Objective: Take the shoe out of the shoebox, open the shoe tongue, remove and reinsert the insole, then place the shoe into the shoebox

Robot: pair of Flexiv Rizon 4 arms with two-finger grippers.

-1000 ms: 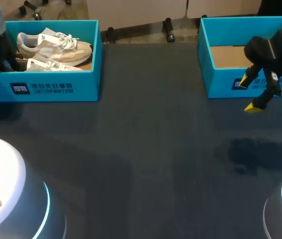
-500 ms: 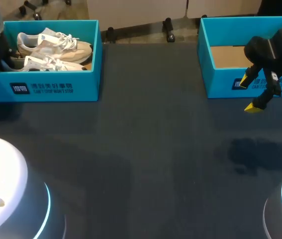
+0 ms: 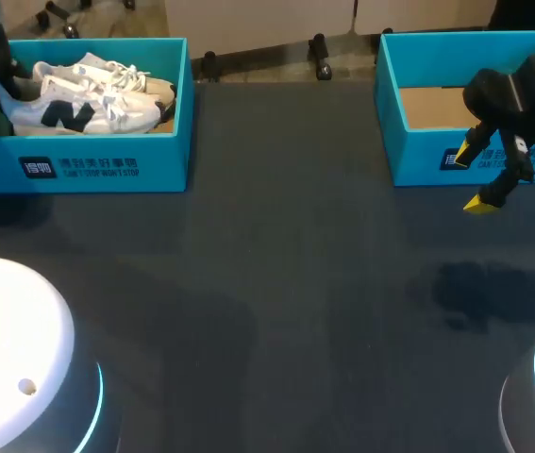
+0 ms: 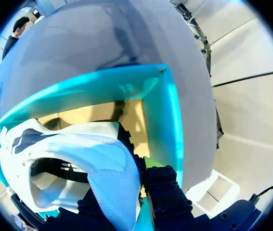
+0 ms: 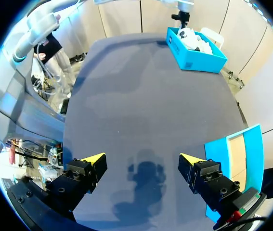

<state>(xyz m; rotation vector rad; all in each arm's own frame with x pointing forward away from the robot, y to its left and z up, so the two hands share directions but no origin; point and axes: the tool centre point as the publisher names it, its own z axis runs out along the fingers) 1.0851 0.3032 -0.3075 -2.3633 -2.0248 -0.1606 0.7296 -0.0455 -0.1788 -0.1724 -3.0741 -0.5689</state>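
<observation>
Dark tabletop (image 3: pixel 286 283) spreads wide and bare between two teal boxes that sit at its far edge, one toward each far corner, well apart. At the far left, the left shoebox (image 3: pixel 107 165) holds the pale shoe (image 3: pixel 69 111), raised on its side against the near wall with its dark side marking facing the table, its toe pointing toward the box's inner wall. A second shoe (image 3: pixel 107 75) lies behind it on the box floor. The left gripper (image 4: pixel 126 183) is clamped on the shoe's heel collar, one finger on each side of the padded rim, close to the box's outer corner; in the left wrist view the box's brown floor and inner teal walls show ahead of the heel. At the far right, the right shoebox (image 3: pixel 418 156) shows only its cardboard floor. The right gripper (image 3: pixel 472 179) hangs above the table just in front of that box's near wall, fingers spread wide with nothing between them, its shadow falling on the bare surface below.
</observation>
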